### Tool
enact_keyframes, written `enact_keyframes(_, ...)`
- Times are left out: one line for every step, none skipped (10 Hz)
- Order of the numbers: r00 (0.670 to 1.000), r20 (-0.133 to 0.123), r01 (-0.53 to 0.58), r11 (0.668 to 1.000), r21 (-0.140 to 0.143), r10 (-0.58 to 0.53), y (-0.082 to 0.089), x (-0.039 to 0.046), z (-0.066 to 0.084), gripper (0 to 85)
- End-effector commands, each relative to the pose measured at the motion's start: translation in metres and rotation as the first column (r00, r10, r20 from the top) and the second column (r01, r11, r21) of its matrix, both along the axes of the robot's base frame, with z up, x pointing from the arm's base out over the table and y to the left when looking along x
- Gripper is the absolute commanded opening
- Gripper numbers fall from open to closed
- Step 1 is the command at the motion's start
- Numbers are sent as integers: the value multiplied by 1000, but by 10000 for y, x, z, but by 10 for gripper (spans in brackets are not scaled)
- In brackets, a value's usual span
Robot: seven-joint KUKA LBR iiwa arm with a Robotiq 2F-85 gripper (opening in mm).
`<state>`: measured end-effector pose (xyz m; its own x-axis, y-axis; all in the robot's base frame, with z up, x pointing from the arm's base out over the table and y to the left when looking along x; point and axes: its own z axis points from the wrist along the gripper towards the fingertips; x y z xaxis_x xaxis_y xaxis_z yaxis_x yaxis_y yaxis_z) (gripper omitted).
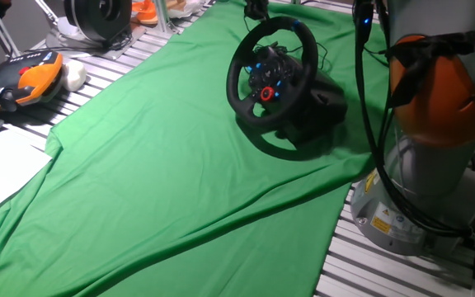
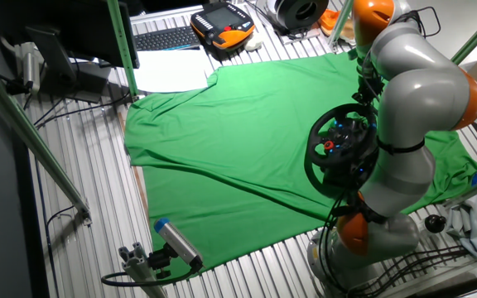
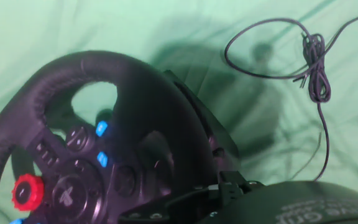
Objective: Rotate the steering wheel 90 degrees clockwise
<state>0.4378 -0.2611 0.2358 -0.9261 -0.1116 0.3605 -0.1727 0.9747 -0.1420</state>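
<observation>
Covering most of the table [image 2: 81, 190] is a green cloth [image 1: 171, 181], with the grey-and-orange arm [image 2: 412, 91] bent over its right side. The steering wheel [image 1: 270, 74] sits tilted there on its black base [image 1: 324, 111], red knob [image 3: 27, 191] and blue lights glowing. A tangled cable [image 3: 316, 68] lies just beyond. Whether the fingers are spread, I cannot tell.

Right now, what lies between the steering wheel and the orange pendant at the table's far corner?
Only bare green cloth. One fixed view shows nothing on it between the wheel and the pendant.
</observation>
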Motion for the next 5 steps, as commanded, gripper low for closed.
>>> enact_keyframes(1000,-2,0,1000,-2,0,0,-22,27,0)
enact_keyframes(1000,-6,3,1000,-4,-3,5,-46,52,0)
enact_keyframes(1000,-9,3,1000,-4,-4,17,-70,70,0)
enact_keyframes(1000,-8,9,1000,-6,-9,43,-99,83,0)
enact_keyframes(1000,-6,16,1000,-12,-16,75,-140,104,0)
